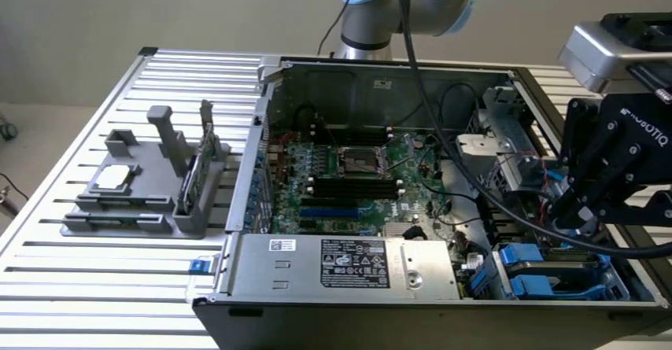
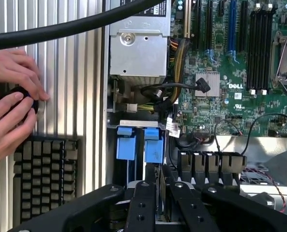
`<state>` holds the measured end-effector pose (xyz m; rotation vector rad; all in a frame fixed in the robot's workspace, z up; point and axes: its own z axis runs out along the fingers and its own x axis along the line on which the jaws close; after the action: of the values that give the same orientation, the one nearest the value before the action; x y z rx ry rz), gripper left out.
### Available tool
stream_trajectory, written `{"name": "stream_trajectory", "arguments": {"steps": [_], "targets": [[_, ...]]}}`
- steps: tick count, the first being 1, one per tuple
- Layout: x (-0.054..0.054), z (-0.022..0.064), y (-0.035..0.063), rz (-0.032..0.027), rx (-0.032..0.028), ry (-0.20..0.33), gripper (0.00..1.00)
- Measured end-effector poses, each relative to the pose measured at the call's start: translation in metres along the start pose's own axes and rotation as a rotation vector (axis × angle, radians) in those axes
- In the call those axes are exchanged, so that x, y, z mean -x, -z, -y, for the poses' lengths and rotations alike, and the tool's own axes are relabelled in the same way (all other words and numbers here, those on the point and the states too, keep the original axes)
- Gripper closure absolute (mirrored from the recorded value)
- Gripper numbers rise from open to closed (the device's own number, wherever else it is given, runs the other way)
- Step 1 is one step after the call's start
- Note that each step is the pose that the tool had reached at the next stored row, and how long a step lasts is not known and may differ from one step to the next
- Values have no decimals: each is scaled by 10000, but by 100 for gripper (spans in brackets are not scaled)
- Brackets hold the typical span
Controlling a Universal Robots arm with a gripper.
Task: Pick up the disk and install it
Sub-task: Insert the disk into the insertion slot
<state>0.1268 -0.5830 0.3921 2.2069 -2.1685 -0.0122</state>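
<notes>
Wrist view has my gripper [image 2: 158, 176] hanging over the drive bay [image 1: 572, 270] of the open computer case [image 1: 315, 318], right at the disk [image 2: 153, 147] standing on edge in its blue carrier, and whether I've got it clamped I can't tell.

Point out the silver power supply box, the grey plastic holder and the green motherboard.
silver power supply box [image 1: 355, 263], exterior view, on its printed label
grey plastic holder [image 1: 121, 222], exterior view, on its front base
green motherboard [image 2: 216, 108], wrist view, on bare board
</notes>
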Motion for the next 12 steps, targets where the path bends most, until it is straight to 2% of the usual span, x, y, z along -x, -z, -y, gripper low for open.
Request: {"name": "stream_trajectory", "arguments": {"steps": [8, 12], "targets": [[15, 23, -143, -45, 1, -1, 80], [22, 50, -215, -88, 1, -3, 80]]}}
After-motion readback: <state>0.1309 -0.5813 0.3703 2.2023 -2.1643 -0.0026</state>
